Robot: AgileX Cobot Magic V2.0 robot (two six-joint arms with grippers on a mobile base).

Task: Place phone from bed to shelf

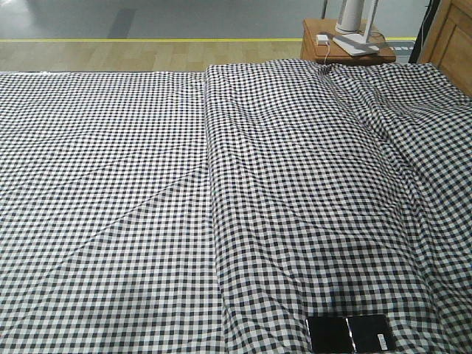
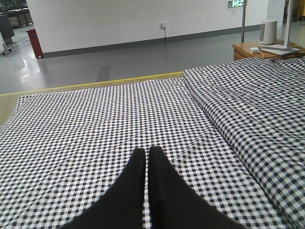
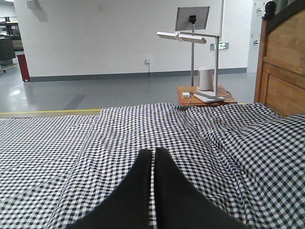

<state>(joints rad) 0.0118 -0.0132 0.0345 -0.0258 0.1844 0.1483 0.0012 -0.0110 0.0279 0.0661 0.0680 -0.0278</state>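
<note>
The phone (image 1: pixel 349 333), a glossy black slab with a middle crease and a small white sticker, lies flat on the bed (image 1: pixel 147 184) near its front right edge. The checked sheet shows a long raised fold (image 1: pixel 210 184) down the middle. Neither arm appears in the front view. In the left wrist view my left gripper (image 2: pixel 147 151) hovers over the flat sheet (image 2: pixel 95 124), its black fingers pressed together with nothing between them. My right gripper (image 3: pixel 154 151) is likewise shut and empty above the rumpled sheet (image 3: pixel 214 143). The phone is out of both wrist views. The shelf is beyond the bed's far right corner.
The shelf, a small wooden nightstand (image 1: pixel 343 50), stands beyond the bed's far right corner, carrying a white lamp base (image 1: pixel 352 33) and a small white charger (image 1: pixel 322 39). A wooden headboard (image 3: pixel 281 71) rises along the right side. Grey floor with a yellow line (image 1: pixel 147 40) lies past the bed.
</note>
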